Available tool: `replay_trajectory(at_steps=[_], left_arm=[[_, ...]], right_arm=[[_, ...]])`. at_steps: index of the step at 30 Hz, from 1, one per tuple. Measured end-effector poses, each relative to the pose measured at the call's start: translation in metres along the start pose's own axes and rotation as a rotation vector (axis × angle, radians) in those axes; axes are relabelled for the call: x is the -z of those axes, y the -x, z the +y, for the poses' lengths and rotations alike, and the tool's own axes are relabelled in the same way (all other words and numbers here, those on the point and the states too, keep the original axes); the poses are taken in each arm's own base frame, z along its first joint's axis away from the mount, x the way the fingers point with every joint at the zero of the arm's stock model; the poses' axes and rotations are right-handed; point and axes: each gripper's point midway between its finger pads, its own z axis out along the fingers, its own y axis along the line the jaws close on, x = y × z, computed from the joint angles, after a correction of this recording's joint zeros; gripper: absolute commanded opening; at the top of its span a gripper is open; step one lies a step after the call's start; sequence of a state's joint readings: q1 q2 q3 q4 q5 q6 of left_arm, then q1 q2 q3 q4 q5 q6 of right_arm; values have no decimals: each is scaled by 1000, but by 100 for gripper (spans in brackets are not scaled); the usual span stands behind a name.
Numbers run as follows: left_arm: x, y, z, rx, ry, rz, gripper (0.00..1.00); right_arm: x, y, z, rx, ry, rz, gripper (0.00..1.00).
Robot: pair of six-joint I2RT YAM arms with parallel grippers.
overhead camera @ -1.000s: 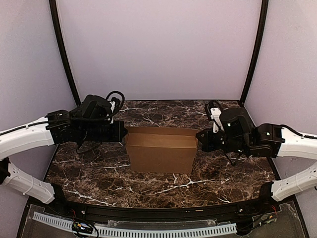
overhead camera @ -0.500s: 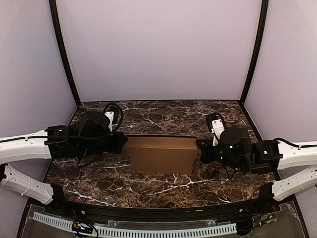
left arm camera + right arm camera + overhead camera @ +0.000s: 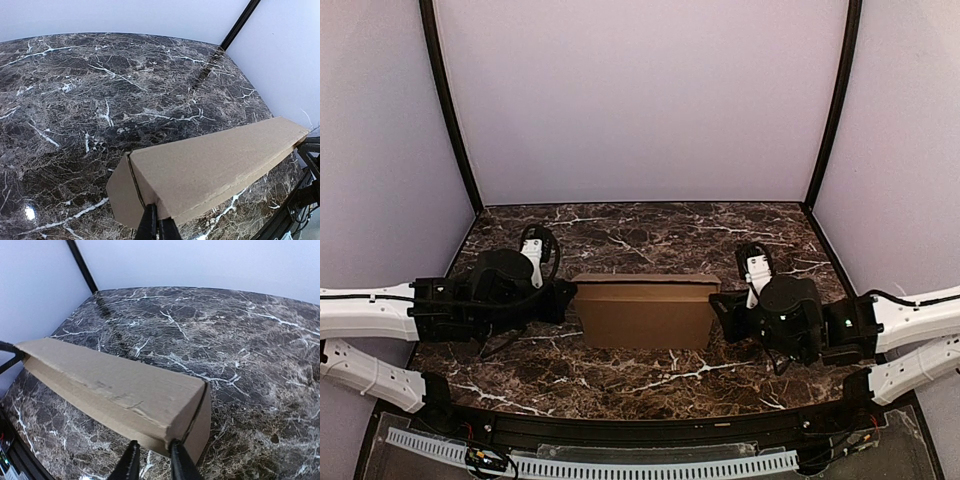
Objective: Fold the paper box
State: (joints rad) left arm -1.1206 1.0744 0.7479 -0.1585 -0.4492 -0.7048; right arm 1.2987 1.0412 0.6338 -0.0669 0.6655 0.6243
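At paper box (image 3: 645, 312) ends, left claw (image 3: 159, 221) clenches an edge; right claw (image 3: 154, 447) released.

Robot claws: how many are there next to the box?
2. The left gripper is at the paper box's left end, closed on its edge. The right gripper is at the right end, fingers slightly apart. None seem hidden.

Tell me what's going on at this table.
Two robot arms are handling a brown paper box, which looks folded closed and rests on the marble table. The left hand is pinched shut on its left end. The right hand sits at the right end with fingers slightly parted, apparently not clamping.
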Motion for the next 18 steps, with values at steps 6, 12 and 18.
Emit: replay_trajectory(at_steps=[6,12,18], left_arm=[[2,-1,-5,0,-18,3,1],[3,-2,-7,-4,-23,11,1],[3,-2,-8,-9,-20,20,1]], right_arm=[[12,-1,6,32,56,42,43],[28,7,16,106,120,94,50],[44,58,33,134,147,19,54]])
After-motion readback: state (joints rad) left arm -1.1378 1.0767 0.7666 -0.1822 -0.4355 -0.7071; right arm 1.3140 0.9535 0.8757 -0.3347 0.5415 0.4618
